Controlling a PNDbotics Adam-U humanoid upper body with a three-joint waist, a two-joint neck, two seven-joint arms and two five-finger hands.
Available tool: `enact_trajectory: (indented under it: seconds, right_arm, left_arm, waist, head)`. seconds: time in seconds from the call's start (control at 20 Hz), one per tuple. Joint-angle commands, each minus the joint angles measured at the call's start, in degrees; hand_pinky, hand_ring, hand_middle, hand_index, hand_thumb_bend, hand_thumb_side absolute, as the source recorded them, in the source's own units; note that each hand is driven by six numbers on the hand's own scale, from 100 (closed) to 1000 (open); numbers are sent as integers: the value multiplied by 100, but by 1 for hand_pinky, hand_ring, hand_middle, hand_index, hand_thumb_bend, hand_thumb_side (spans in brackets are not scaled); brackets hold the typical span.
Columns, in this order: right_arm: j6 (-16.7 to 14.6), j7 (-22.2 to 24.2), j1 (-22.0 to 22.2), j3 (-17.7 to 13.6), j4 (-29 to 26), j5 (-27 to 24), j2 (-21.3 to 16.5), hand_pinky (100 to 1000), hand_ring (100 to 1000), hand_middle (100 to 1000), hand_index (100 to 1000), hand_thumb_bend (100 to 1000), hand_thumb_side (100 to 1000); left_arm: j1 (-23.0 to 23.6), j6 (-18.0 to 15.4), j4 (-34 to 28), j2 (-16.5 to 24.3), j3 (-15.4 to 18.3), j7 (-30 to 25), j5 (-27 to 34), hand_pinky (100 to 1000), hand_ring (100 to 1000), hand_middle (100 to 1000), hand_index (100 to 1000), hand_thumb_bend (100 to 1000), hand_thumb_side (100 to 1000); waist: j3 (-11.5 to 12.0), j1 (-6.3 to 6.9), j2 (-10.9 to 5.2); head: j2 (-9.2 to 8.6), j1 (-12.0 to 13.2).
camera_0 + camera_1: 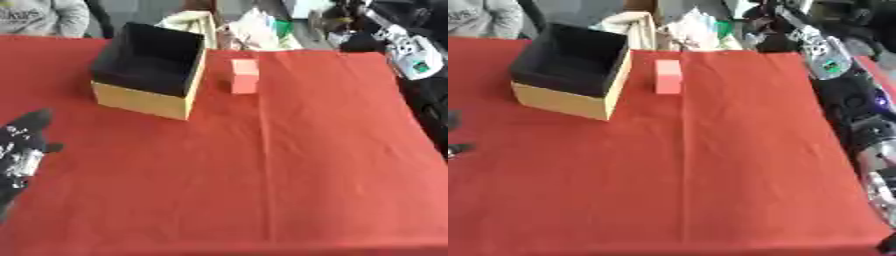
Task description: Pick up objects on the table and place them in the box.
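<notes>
A pink block (245, 76) is standing near the tabletop's (289, 170) far edge, just beside the open box (150, 70). The left hand (22, 145) is waiting at the left edge, holding nothing; whether its fingers are apart, I cannot tell. Judging by this, the reach toward the block has not begun.

tabletop (289, 165): red cloth, plain
box (144, 100): yellow-tan outer walls, black inside
block (244, 76): pink to salmon, plain
left robot hand (22, 145): black with small white flecks
right arm (872, 145): black with silver joints
</notes>
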Motion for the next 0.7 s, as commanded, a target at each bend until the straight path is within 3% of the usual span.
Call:
enact_trajectory:
  seconds: [0.05, 0.7]
  right_arm:
    - [-5, -40, -92, -41, -137, -19, -153, 733, 910, 777, 997, 100, 149]
    - [-143, 50, -131, -9, -271, 160, -81, 762, 941, 807, 1000, 100, 123]
  left_arm:
    - [-85, 21, -145, 67, 19, -13, -30, 788, 1000, 907, 884, 100, 413]
    - [-204, 80, -250, 114, -25, -80, -96, 790, 1000, 910, 886, 100, 435]
  waist:
    - [26, -9, -38]
    - [368, -257, 170]
  head:
    - [62, 35]
    - [-57, -191]
